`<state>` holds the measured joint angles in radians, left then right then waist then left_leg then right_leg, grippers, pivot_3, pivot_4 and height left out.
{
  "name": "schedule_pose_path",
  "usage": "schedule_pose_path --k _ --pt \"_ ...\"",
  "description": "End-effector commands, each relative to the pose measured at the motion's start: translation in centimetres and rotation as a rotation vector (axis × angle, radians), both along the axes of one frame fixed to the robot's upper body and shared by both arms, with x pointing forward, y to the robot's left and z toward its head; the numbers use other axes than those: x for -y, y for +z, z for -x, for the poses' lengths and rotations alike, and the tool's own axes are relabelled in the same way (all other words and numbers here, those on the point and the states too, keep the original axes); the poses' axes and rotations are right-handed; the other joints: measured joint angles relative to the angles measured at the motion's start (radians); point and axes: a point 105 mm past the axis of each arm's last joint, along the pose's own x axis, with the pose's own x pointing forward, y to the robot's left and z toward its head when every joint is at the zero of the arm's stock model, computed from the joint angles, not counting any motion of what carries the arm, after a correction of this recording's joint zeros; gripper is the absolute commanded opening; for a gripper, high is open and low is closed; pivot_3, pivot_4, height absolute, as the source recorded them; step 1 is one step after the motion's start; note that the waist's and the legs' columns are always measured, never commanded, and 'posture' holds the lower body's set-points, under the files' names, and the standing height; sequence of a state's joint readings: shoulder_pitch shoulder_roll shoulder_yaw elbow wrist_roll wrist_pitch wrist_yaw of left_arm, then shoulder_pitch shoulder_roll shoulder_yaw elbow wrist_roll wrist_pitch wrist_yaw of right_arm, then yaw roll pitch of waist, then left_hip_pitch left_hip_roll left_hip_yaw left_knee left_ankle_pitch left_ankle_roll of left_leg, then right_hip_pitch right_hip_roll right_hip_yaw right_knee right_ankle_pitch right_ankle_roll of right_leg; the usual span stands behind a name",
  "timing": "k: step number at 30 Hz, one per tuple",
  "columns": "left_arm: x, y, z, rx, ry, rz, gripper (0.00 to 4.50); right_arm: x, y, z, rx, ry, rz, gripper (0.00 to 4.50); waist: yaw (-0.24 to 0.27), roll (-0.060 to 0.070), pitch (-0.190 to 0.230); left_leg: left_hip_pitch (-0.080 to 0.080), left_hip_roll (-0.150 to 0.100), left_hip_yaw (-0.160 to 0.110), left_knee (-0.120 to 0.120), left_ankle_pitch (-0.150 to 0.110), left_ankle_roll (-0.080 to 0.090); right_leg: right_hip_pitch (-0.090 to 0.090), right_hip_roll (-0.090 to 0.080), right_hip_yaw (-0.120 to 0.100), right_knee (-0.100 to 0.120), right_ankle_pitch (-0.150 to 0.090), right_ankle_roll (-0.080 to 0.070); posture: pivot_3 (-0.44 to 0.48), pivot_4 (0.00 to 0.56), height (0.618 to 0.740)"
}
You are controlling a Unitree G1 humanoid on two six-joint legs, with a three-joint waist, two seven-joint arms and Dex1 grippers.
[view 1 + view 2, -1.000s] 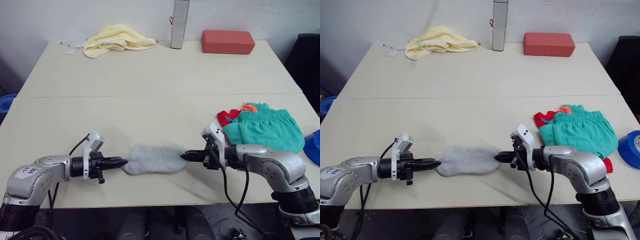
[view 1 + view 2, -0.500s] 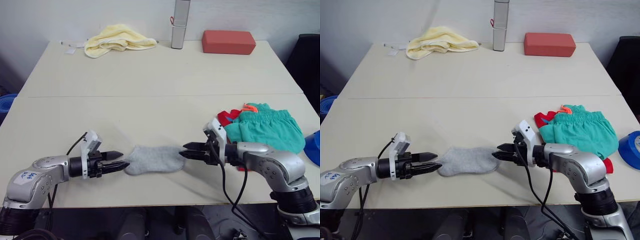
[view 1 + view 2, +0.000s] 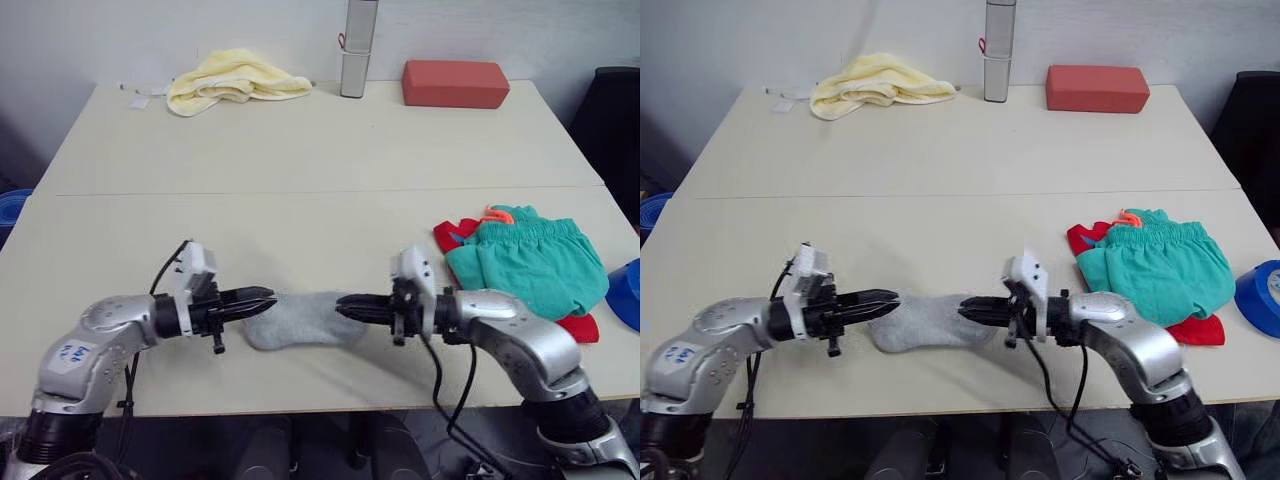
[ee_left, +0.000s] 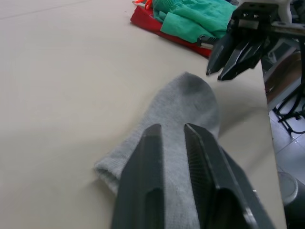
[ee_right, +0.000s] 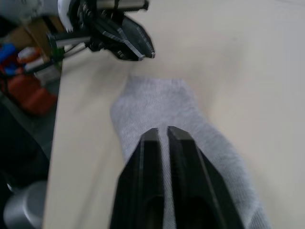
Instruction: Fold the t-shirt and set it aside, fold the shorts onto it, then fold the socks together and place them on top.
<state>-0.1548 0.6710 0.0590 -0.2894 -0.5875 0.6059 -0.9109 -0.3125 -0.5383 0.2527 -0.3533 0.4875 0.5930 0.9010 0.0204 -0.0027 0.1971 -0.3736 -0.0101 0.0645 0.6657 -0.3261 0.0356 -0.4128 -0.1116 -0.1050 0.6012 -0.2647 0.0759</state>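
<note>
The grey socks lie flat as one shape near the table's front edge. My left gripper reaches over their left end, fingers slightly open with the knit showing in the gap. My right gripper is slightly open, with its tips over the right end; I cannot tell whether they touch the fabric. The two grippers point at each other, a short gap apart. At the right, the teal-green shorts with an orange drawstring rest on the red t-shirt, which peeks out at both sides.
A pale yellow towel, a silver cylinder and a red block stand along the far edge. A blue object sits at the right edge. A seam crosses the table.
Both grippers held the sock's ends, let go, then moved inward over it toward each other. The right gripper's fingers are now slightly open.
</note>
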Motion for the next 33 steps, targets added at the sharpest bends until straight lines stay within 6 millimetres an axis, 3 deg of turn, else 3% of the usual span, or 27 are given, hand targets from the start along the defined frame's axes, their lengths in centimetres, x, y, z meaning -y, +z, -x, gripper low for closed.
schedule_pose_path --k 1,6,12,17,21,24,27,31,33 --pt "0.6 -2.7 -0.8 0.037 0.018 -0.139 0.02 -1.0 -1.8 -0.5 0.083 -0.006 0.056 0.00 0.000 0.000 0.000 0.000 0.000 0.000 0.000 0.000 0.000 0.000 0.000 0.000 0.000 0.000 0.000 0.000 0.150 0.740" --pt "0.7 -4.5 -0.8 0.035 0.051 -0.176 0.02 0.0 -4.0 -1.0 0.125 -0.027 0.119 0.00 0.002 0.000 0.000 0.000 0.000 0.001 0.001 0.000 0.000 0.000 0.000 0.001 0.001 0.000 0.000 0.000 0.150 0.740" --pt "-0.8 -5.1 -1.1 0.061 0.149 -0.167 0.02 3.1 -3.5 -1.9 0.100 -0.148 0.068 0.00 0.002 0.000 0.000 0.004 0.000 0.000 0.001 0.000 0.000 0.002 -0.001 0.001 -0.001 0.000 0.000 0.000 0.150 0.740" --pt "-0.8 -1.5 -1.1 0.199 0.157 0.018 0.02 4.9 -1.8 -1.5 0.095 -0.136 -0.007 0.00 0.003 0.000 0.000 0.003 0.000 0.000 0.001 0.000 0.000 0.002 -0.001 0.001 -0.001 0.000 0.000 0.000 0.150 0.740" --pt "-2.5 0.9 -0.5 0.157 0.155 0.085 0.02 2.9 0.2 -0.6 0.141 -0.013 -0.064 0.00 -0.007 0.000 0.000 0.003 0.001 0.000 0.000 0.000 0.000 0.001 -0.001 0.001 0.000 -0.001 -0.001 0.000 0.150 0.740" --pt "-4.7 0.2 0.5 -0.010 0.179 0.067 0.60 1.1 0.6 -0.9 0.179 0.020 -0.057 0.00 -0.021 0.000 0.000 0.003 0.001 -0.001 0.000 0.000 -0.001 0.000 -0.001 0.000 0.001 -0.001 -0.002 0.000 0.150 0.740" --pt "-6.3 -1.3 2.2 -0.224 0.202 0.023 1.51 0.0 0.0 -2.0 0.224 0.004 -0.013 0.00 -0.025 0.000 0.000 0.003 0.001 -0.001 0.000 0.000 -0.001 0.000 -0.001 0.000 0.002 -0.001 -0.002 0.000 0.150 0.740" --pt "-6.8 -2.8 3.7 -0.428 0.277 0.009 2.87 -0.5 -1.9 -3.0 0.244 -0.007 0.073 0.00 -0.016 0.000 0.000 0.002 0.001 -0.001 0.000 0.000 -0.001 0.001 -0.001 0.000 0.003 -0.001 -0.002 0.000 0.150 0.740" --pt "-6.5 -3.1 3.7 -0.504 0.321 0.045 3.13 -0.4 -2.5 -3.4 0.231 -0.028 0.093 0.00 -0.016 0.000 0.000 0.002 0.001 -0.003 0.001 0.000 -0.001 0.002 -0.001 0.000 0.001 -0.001 -0.002 0.000 0.150 0.740"
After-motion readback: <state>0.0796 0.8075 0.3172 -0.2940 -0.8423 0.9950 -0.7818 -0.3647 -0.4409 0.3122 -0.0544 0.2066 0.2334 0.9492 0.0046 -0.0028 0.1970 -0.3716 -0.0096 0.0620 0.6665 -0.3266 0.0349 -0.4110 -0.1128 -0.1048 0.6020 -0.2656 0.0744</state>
